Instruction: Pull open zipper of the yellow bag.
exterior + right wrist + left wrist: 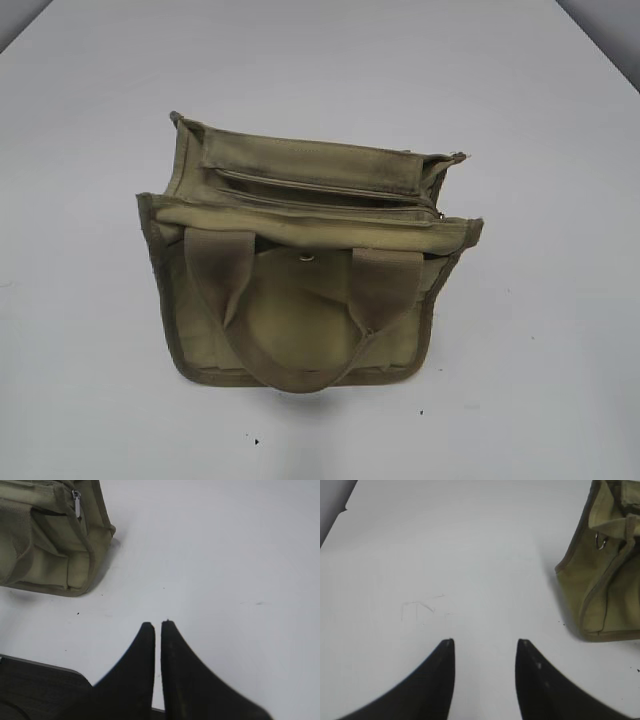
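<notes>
Left claw [485, 647] open, yellow bag [605, 575] beside

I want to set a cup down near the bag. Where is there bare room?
Bare table lies on all sides of the yellow bag: wide left and right, narrower in front. Only the middle, under the bag, is taken.

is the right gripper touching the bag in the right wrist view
No, the right gripper hangs shut over bare white table, well apart from the yellow bag at the upper left.
</notes>
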Controlling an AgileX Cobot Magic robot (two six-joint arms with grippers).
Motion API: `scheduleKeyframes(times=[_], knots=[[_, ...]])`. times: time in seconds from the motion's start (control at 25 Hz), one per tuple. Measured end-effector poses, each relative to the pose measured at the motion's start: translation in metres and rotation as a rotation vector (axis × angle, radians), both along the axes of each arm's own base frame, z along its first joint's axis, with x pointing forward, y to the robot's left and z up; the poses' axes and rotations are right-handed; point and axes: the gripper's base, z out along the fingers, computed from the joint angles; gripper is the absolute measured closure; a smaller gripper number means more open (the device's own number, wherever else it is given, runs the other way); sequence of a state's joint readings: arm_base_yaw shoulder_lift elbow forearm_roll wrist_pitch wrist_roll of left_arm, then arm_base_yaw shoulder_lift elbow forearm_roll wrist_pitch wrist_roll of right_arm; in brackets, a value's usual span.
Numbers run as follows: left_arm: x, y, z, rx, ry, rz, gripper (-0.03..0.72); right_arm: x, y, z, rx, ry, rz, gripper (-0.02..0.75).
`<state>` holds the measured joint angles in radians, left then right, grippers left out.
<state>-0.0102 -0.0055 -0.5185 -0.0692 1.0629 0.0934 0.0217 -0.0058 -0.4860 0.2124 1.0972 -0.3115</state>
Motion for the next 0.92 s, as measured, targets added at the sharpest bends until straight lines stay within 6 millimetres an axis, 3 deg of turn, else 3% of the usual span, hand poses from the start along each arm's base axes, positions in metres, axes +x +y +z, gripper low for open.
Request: scheduleKeyframes(times=[0.92], knots=[[-0.0002, 0.0002, 0.0000, 0.000, 0.000, -0.030, 0.393, -0.0004, 0.0032, 0.0003, 0.034, 0.002, 0.022, 0.699]])
